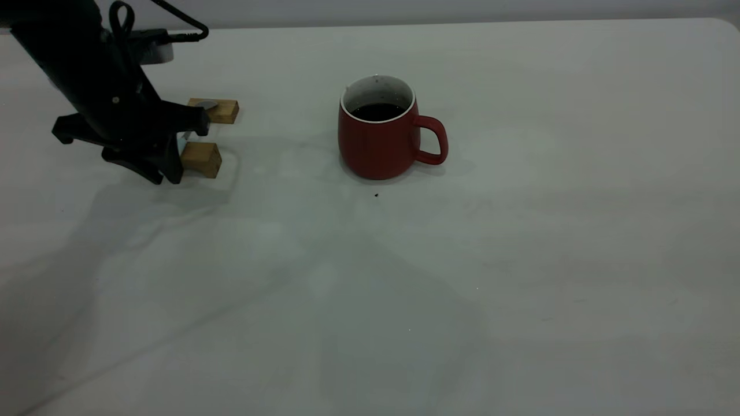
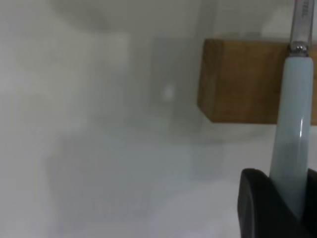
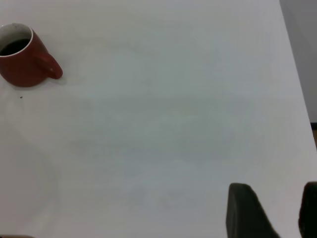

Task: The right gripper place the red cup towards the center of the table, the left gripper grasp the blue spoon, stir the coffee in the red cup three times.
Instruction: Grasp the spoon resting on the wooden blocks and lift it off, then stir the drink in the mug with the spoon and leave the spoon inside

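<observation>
1. We take this for a robot test bench in a lab, not a home or kitchen: a wide, plain off-white table (image 1: 520, 260) with a rounded corner, backed by a bare grey wall (image 1: 404, 10).
2. We note a black robot arm (image 1: 87, 63) with a looped cable (image 1: 173, 26) leaning in over the table's left side.
3. Props are sparse and staged: one red cup (image 1: 378, 141) of coffee (image 1: 378, 111), and two tan wooden blocks (image 1: 201, 159) serving as a rest.
4. We see no furnishings or household clutter around them.
</observation>
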Action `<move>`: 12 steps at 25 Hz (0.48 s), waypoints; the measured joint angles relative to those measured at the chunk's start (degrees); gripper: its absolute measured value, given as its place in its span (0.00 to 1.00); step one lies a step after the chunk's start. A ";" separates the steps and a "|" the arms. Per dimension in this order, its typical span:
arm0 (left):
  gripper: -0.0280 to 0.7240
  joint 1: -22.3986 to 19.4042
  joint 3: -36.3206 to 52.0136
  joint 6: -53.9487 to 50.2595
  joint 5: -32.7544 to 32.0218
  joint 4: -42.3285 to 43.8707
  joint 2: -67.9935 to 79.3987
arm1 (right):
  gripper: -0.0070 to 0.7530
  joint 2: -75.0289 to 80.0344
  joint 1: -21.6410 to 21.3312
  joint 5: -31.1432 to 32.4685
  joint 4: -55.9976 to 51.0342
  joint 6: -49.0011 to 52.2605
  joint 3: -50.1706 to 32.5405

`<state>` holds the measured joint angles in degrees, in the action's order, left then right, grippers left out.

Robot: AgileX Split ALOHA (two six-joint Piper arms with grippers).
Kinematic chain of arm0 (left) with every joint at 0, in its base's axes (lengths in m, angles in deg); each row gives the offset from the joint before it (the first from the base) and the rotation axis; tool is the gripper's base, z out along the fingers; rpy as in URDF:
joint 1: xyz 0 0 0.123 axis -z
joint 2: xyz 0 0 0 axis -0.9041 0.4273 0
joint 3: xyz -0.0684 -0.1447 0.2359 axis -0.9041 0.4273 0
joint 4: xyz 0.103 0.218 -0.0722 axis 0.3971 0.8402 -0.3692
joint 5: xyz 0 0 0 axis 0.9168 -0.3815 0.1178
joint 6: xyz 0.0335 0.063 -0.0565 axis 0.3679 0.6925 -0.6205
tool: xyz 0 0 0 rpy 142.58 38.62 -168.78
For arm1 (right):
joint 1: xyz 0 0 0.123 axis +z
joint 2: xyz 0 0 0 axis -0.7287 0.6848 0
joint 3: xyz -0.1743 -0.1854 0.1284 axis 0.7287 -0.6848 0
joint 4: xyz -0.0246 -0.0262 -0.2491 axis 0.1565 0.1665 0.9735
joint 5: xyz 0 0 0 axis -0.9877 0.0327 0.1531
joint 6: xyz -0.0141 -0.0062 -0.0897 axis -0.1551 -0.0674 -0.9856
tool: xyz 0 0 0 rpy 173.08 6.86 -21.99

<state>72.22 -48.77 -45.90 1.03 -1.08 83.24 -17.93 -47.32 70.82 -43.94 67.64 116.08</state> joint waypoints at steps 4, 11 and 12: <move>0.28 0.00 -5.54 -1.30 -12.26 -6.38 -2.85 | 0.41 0.00 0.00 0.00 0.00 0.00 0.00; 0.28 0.00 -13.66 -23.61 -33.93 -27.04 -8.49 | 0.41 0.00 0.00 0.00 0.00 0.00 0.00; 0.28 0.00 -13.71 -29.01 -37.16 -31.00 -8.55 | 0.41 0.00 0.00 0.00 0.00 0.00 0.00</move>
<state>72.22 -62.48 -74.92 -36.13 -32.08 74.69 -17.93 -47.32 70.82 -43.94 67.64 116.08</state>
